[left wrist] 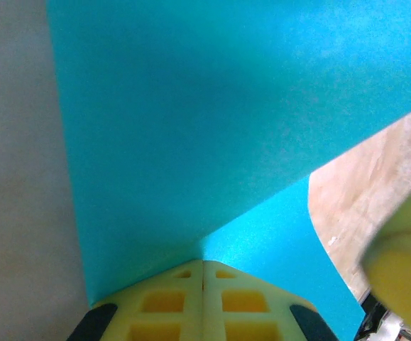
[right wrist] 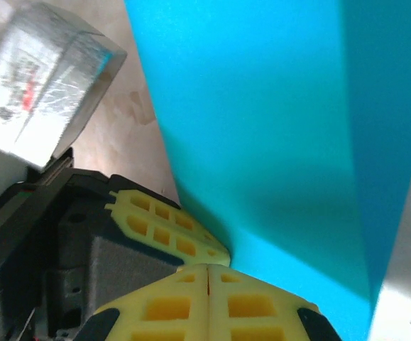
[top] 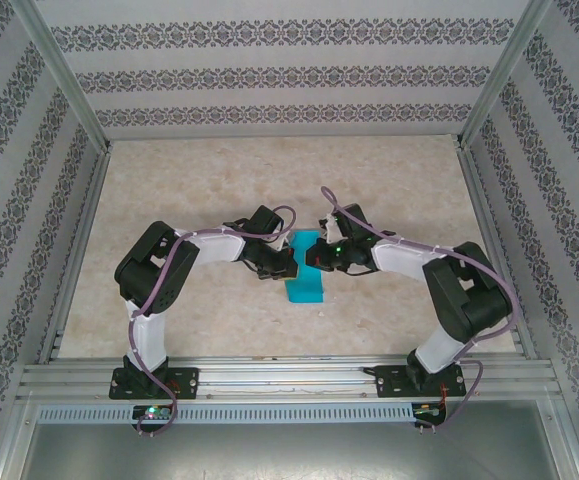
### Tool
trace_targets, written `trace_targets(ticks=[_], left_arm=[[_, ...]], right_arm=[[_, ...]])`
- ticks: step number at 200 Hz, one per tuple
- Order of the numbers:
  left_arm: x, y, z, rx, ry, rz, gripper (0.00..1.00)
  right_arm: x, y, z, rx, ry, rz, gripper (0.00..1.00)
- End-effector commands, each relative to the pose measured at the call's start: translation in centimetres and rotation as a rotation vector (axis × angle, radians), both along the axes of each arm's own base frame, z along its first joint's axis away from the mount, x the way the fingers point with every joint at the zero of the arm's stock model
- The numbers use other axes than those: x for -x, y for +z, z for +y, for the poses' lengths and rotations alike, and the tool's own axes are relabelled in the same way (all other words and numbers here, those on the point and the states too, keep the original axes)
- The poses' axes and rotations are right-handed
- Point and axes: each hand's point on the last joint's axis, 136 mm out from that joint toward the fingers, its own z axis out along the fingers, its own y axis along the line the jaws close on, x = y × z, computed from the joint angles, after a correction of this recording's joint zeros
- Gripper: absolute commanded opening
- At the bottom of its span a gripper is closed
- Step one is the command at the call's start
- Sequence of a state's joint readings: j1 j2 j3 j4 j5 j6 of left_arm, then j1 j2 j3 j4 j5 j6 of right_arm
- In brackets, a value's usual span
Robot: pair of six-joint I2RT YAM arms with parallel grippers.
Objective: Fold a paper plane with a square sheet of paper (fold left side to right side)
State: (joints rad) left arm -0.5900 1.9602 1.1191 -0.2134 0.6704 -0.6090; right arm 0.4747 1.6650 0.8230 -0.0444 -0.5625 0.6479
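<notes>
The square sheet of paper (top: pixel 304 284) sat near the middle of the surface (top: pixel 199 190), between the two arms, its near end lying on the surface and its far part lifted between the hands. The left hand (top: pixel 281 264) reached in from the left and the right hand (top: pixel 319 260) from the right, the two close together over the turquoise sheet. In the left wrist view the left hand (left wrist: pixel 203 267) was closed, its yellow fingers pressed flat together with the paper (left wrist: pixel 212 128) caught at their tips and bending away in two planes. In the right wrist view the right hand (right wrist: pixel 209 271) was likewise closed but empty, its tips over the paper (right wrist: pixel 262 128), which had a crease running along its right side. The left hand's fingers (right wrist: pixel 166 227) lay just beside it.
</notes>
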Motion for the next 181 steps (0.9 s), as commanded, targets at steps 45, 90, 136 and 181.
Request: trace_targets(ticks=[45,90,136,181], left_arm=[[1.1,-1.9,0.8,-0.073,-0.011,0.045,0.05],[1.7,-1.7,1.0,-0.071,-0.022,0.057,0.05],[2.9,-1.5,1.3,-0.061,-0.036,0.084,0.05],[5.4,-1.6,2.1,-0.081,-0.071,0.129,0.05]], right_arm=[[-2.2,-2.1,1.0,0.054,-0.011,-0.018,0.00],[-1.7,-5.1,-0.2,0.140,-0.039,0.043,0.00],[-1.0,-7.3,-1.9,0.214,-0.082,0.097,0.00],[-0.8,-8.0,-2.8,0.231,-0.101,0.118,0.00]])
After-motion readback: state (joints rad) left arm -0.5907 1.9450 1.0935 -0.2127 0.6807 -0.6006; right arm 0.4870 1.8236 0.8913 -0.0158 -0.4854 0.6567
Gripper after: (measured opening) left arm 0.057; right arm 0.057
